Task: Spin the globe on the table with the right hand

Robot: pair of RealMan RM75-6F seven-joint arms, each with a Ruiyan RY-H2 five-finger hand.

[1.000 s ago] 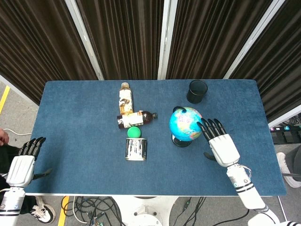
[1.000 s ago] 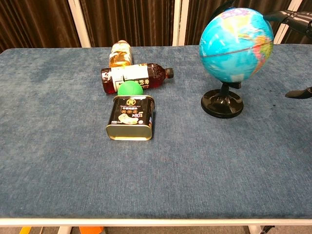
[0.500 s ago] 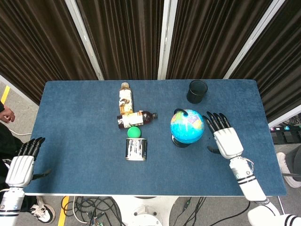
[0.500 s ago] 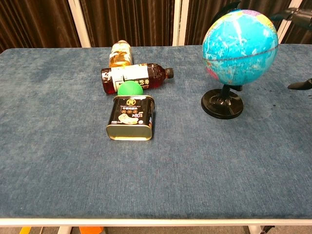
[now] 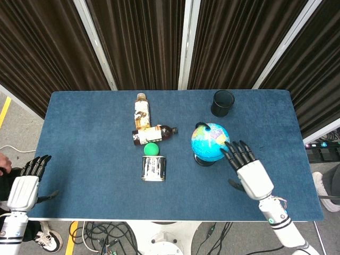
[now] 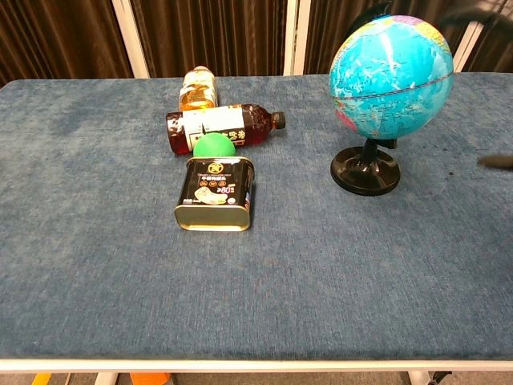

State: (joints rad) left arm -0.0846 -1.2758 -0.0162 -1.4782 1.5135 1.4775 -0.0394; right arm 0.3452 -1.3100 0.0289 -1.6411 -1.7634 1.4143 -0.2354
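2 bottles (image 5: 141, 112) (image 5: 153, 134), 1 globe (image 5: 210, 142), 1 green ball (image 5: 151, 149), 1 tin can (image 5: 153, 168), 1 black cup (image 5: 222, 102)

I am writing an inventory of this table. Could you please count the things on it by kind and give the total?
Bottles: 2
Tin can: 1
Green ball: 1
Globe: 1
Black cup: 1
Total: 6
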